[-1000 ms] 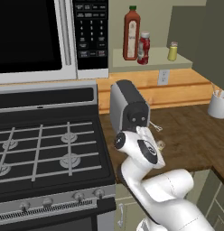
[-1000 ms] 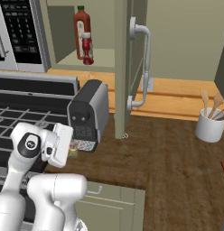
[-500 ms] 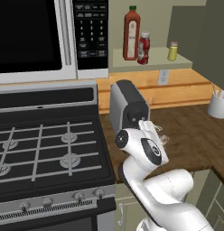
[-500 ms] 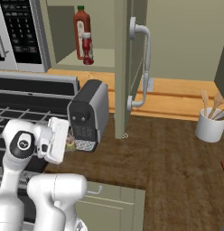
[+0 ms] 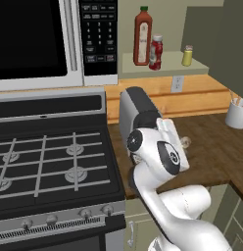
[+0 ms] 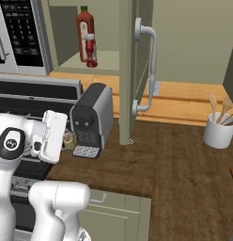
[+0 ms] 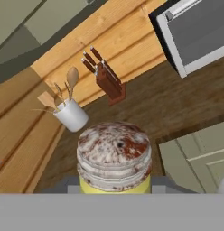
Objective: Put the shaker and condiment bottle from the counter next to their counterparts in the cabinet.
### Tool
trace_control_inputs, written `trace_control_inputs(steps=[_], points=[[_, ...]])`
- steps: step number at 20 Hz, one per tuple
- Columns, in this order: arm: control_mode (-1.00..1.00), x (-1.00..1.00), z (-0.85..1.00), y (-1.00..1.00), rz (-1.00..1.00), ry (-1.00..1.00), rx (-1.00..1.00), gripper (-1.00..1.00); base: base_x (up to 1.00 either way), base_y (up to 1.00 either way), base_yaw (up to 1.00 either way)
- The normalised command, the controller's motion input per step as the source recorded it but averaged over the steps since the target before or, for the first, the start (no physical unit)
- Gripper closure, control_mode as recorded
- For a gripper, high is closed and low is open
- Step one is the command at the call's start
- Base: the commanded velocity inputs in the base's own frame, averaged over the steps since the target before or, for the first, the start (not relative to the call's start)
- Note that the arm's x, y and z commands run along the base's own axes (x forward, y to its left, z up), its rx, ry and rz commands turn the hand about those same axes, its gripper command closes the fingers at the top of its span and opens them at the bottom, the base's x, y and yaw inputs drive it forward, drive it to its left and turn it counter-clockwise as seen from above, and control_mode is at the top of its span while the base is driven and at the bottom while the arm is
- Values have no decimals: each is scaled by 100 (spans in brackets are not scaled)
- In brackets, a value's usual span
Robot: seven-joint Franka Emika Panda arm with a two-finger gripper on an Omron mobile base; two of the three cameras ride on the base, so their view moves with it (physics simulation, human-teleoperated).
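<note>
The two-finger gripper (image 7: 114, 191) is clenched on the tiny yellow shaker with a pale mottled cap (image 7: 114, 155), low over the brown wood-grain counter (image 6: 174, 160). Swinging up could knock the black coffee machine (image 6: 92, 120) or the open olive cabinet door (image 6: 129, 70), jarring the shaker loose. On the cabinet's pale shelf (image 5: 162, 68) stand one tall red sauce bottle (image 5: 142, 36), one squat red white-capped bottle (image 5: 156, 52) and one twin yellow shaker (image 5: 187, 56).

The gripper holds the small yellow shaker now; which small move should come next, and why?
Probably lift it toward the olive cabinet shelf: the gripper is shut on the small yellow shaker, low beside the black coffee machine, while its twin shaker stands above.
</note>
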Motion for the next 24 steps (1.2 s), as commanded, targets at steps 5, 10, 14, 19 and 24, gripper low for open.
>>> trace_control_inputs(steps=[5, 10, 14, 19, 24], points=[[-100, -1, 71, 0, -2, -2, 0, 100, 0, 0, 0], [-100, 0, 79, 0, 2, -6, 0, 100, 0, 0, 0], [-100, 0, 84, 0, 6, -9, 0, 100, 0, 0, 0], [-100, 0, 66, -2, 2, -3, 0, 100, 0, 0, 0], [-100, 12, 9, 10, 1, 3, -9, 100, 0, 0, 0]])
